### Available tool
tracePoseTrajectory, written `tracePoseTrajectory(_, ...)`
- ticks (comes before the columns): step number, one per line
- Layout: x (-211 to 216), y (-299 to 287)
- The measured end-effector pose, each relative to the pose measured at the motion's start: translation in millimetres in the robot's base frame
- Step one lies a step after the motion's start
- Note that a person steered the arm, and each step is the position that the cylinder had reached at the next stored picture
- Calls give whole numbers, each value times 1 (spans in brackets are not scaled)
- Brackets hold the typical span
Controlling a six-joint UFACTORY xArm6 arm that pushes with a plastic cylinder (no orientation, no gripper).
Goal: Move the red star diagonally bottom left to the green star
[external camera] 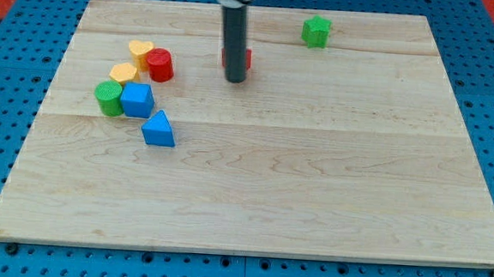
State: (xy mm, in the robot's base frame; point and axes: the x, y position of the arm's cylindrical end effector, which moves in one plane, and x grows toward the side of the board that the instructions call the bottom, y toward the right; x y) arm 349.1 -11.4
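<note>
Here, red star (246, 58) (mostly hidden) just behind my tip (234, 80), green star (316, 31) upper right.

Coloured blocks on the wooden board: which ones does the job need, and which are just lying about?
For the job:
red star block, mostly hidden behind the rod
green star block
my tip, in front of the red star

Lying about:
red cylinder
yellow heart
yellow hexagon
green cylinder
blue cube
blue triangle
</note>
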Motion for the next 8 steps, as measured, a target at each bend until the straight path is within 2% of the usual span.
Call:
tracePoseTrajectory(1, 11, 2)
tracePoseTrajectory(2, 19, -31)
tracePoseTrajectory(4, -56, -102)
tracePoseTrajectory(5, -56, -28)
tracePoseTrajectory(6, -33, 6)
tracePoseTrajectory(7, -36, -36)
tracePoseTrajectory(8, 5, -48)
